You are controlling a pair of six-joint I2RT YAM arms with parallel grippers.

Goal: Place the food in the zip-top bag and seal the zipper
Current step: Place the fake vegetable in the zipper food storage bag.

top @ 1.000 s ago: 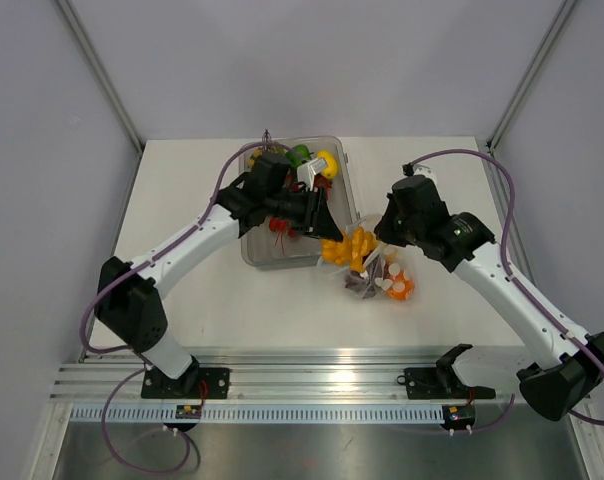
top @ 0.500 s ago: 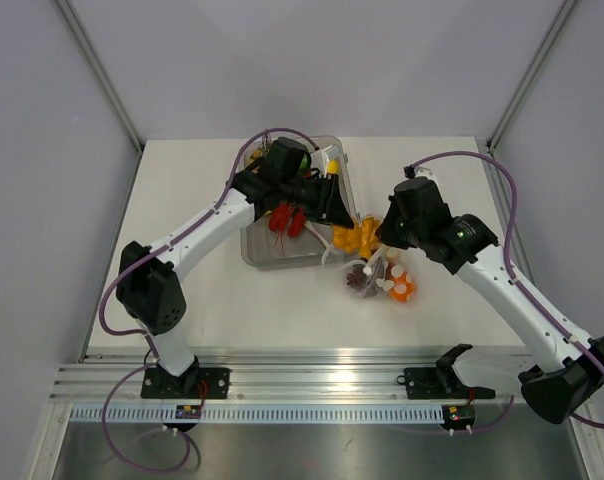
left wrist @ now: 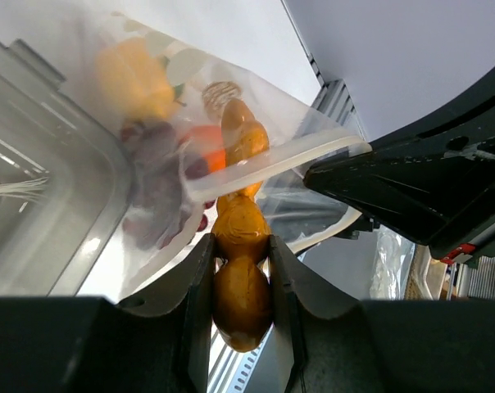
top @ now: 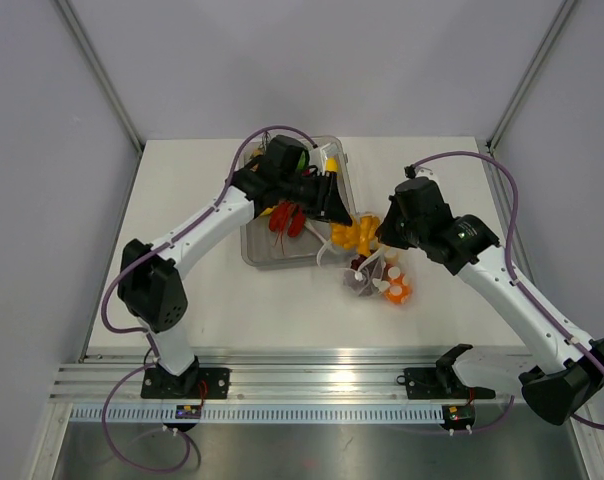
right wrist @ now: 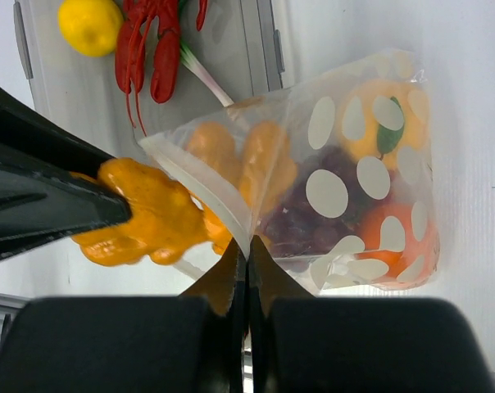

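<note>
Dotted zip-top bag [right wrist: 346,188] lies mid-desk, beside tray [right wrist: 262,41], mouth open. Grapes [right wrist: 305,217], orange [right wrist: 391,237] already inside. Left gripper [left wrist: 241,246] squeezes lumpy yellow toy [right wrist: 145,217], pokes it into mouth. Right gripper [right wrist: 246,254] pinches bag lip tight. Lemon [right wrist: 88,24], red lobster [right wrist: 153,49] wait in tray. Zipper [right wrist: 190,176] not closed yet.

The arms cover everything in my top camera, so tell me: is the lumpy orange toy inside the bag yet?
Observer: Partly. The left wrist camera shows the lumpy orange toy clamped in the left gripper, its front end past the mouth of the bag.
Operator: Who's holding the bag open?
Observer: The right gripper. It is shut on the mouth's edge.
Operator: What's in there so far?
Observer: Purple grapes, an orange and a yellow fruit with a green stem.
</note>
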